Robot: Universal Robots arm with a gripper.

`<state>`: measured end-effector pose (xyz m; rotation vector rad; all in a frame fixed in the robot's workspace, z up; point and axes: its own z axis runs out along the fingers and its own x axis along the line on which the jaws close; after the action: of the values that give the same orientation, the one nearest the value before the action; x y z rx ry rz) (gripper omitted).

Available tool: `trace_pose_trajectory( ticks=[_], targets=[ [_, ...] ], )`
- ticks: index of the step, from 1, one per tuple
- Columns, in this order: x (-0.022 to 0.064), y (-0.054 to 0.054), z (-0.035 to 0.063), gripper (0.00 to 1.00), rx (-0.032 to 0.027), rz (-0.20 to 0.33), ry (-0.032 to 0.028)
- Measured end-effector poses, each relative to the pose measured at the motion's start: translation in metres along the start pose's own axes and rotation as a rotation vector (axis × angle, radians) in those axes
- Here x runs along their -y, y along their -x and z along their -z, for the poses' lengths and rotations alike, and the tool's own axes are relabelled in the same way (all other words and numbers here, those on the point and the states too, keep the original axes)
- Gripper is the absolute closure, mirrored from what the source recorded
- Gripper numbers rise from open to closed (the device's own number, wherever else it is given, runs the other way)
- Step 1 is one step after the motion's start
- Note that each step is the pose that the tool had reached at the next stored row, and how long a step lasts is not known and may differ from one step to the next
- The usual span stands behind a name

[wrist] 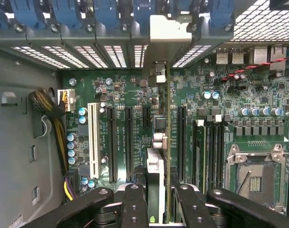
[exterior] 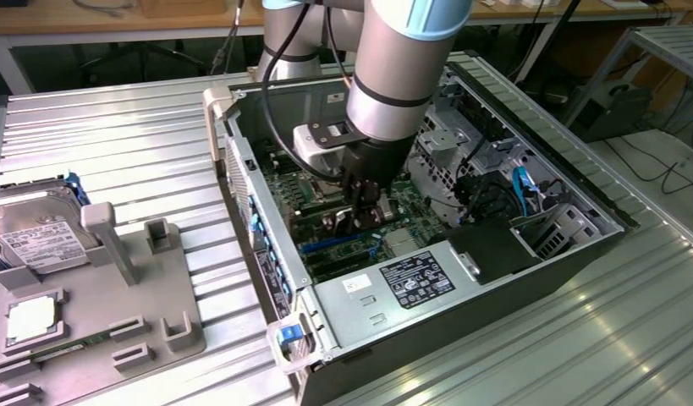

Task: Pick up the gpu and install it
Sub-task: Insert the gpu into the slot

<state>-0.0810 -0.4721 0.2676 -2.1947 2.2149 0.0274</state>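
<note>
Green board's right under it: claw (wrist: pixel 156 197) is gripping the gpu (wrist: pixel 159 95) edge-on inside the case (exterior: pixel 572 178), lining up but not seated.

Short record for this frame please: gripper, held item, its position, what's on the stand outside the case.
gripper: shut on gpu
gpu: held on edge, inside open case, above the motherboard; bracket end toward the rear slot covers
seated: cannot tell
stand: hard drive standing upright, RAM stick lying flat
</note>
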Motion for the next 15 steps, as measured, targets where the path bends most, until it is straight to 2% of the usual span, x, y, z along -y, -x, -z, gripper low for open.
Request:
trace_pose_trajectory(
  ticks=[1, 3, 15],
  targets=[
    [0.0000, 0.0000, 0.0000, 0.72, -0.0001, 0.000, 0.0023],
    [-0.0001, 0.0000, -0.0002, 0.72, -0.0002, 0.000, 0.0109],
    [-0.0010, 0.0042, -0.0028, 0.72, -0.0001, -0.001, 0.0226]
  ],
)
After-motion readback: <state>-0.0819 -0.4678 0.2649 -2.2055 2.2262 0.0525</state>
